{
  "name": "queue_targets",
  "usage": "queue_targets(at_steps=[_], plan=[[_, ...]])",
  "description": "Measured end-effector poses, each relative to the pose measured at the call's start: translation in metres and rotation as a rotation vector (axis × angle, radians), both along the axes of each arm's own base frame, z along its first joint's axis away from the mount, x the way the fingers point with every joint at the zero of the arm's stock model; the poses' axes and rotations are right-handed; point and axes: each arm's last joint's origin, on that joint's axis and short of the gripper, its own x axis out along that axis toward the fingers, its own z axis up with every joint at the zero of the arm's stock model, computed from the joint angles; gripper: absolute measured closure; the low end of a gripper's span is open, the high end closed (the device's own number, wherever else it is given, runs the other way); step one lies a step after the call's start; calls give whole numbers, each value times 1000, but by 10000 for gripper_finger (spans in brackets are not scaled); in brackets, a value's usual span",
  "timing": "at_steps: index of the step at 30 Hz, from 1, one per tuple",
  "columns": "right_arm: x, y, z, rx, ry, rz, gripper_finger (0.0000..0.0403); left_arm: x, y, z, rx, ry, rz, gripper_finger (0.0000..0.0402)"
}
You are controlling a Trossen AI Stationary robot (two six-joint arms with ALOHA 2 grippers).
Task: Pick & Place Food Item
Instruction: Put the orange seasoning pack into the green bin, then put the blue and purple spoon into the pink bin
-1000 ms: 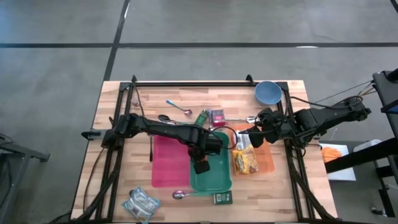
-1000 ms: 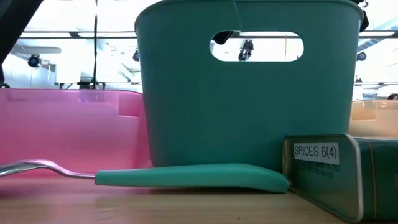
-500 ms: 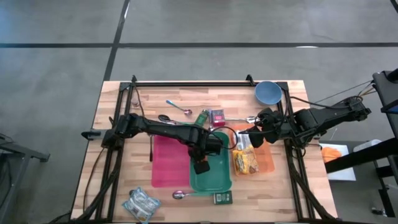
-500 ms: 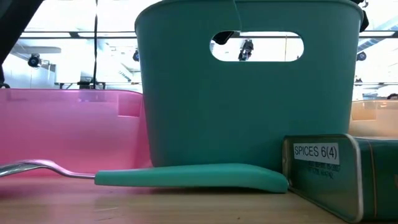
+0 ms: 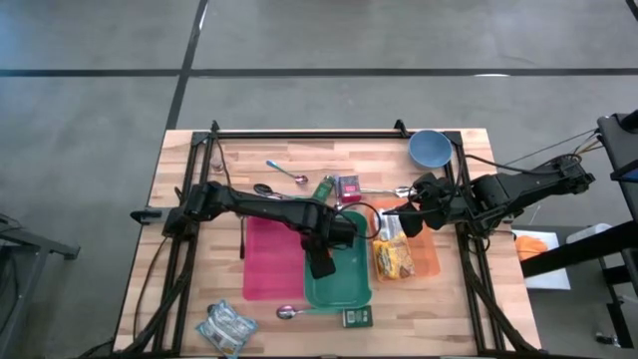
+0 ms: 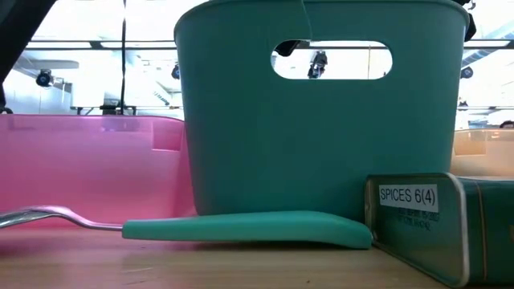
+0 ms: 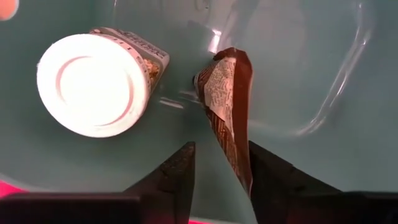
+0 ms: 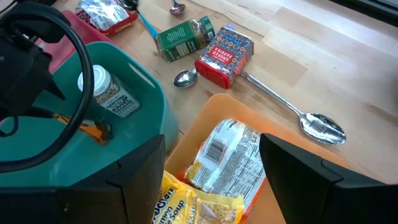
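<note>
Left wrist view looks down into the teal bin (image 7: 323, 56), where the left claw (image 7: 221, 171) hangs with its fingers (image 7: 180, 171) parted around the upper end of a brown snack packet (image 7: 227, 99); fine print covers the packet's pale panel but is too small to read. The packet slants down into the bin, and whether the fingers touch it I cannot tell. Beside it lies a spice jar (image 7: 93, 84) with a white lid.

High view puts that claw (image 5: 321, 261) over the teal bin (image 5: 344, 284) in the middle of the worktop (image 5: 498, 299), with a pink bin (image 5: 269, 261) to its left and an orange bin (image 5: 424, 259) to its right. The right claw (image 5: 414, 214) waits over the orange bin, fingers spread and holding nothing.

Right wrist view shows a yellow snack bag and a silver-white bag in the orange bin (image 8: 280, 186), and beyond it a green jar (image 8: 183, 36), a red patterned box (image 8: 225, 55) and a spoon (image 8: 298, 112) on the worktop.

Low view shows a green tin (image 6: 434, 225) at near right labelled "SPICES 6(4)".
</note>
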Motion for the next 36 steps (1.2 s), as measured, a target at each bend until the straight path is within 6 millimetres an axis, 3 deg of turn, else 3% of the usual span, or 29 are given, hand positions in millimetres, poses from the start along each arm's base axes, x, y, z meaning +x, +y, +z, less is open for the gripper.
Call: queue_targets(at_steps=[11, 19, 23, 27, 30, 33, 36], plan=[[0, 0, 0, -2, 4, 7, 144, -3, -1, 30, -69, -51, -28, 248], [0, 0, 0, -4, 7, 11, 145, -33, 3, 84, -92, -155, -65, 248], [0, 0, 0, -2, 6, 12, 144, -56, 14, 116, 2, -237, -42, 248], [0, 0, 0, 0, 6, 11, 144, -77, 43, 141, 238, -289, 32, 248], [0, 1, 0, 13, 9, 18, 145, -86, 77, 147, 356, -257, 78, 248], [0, 1, 0, 15, 7, 17, 144, -89, 119, 140, 389, -191, 100, 248], [0, 1, 0, 16, 3, 17, 144, -89, 162, 117, 410, -139, 78, 247]])
